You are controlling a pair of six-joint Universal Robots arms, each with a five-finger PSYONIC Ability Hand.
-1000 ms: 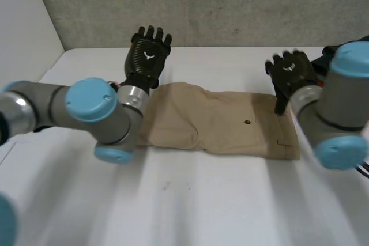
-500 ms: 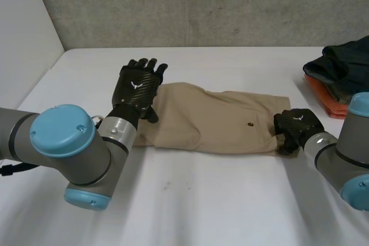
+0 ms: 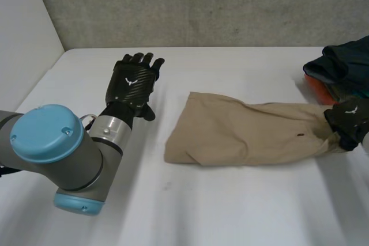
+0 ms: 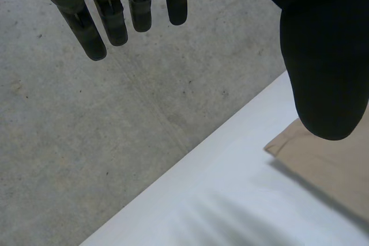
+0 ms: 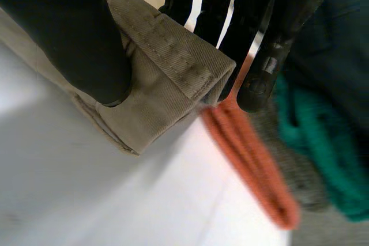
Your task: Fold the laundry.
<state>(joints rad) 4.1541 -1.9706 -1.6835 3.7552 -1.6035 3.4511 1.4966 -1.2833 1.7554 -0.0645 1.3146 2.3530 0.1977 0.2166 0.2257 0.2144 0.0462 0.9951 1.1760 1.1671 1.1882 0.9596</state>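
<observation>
Because the tan twill garment, a long folded strip across the white table, looks soft and limp, I judge its thick stitched hem the surest hold; my right hand pinches it there, thumb against fingers. My left hand hovers empty, fingers straight, well clear.

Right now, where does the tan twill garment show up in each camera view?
Head view: the tan twill garment lies across the white table, one end held by the black right hand.
Left wrist view: one corner lies on the table beside the thumb of the black left hand.
Right wrist view: its thick hem is pinched between the right hand's thumb and fingers.
Shared landmark: the white table.
</observation>
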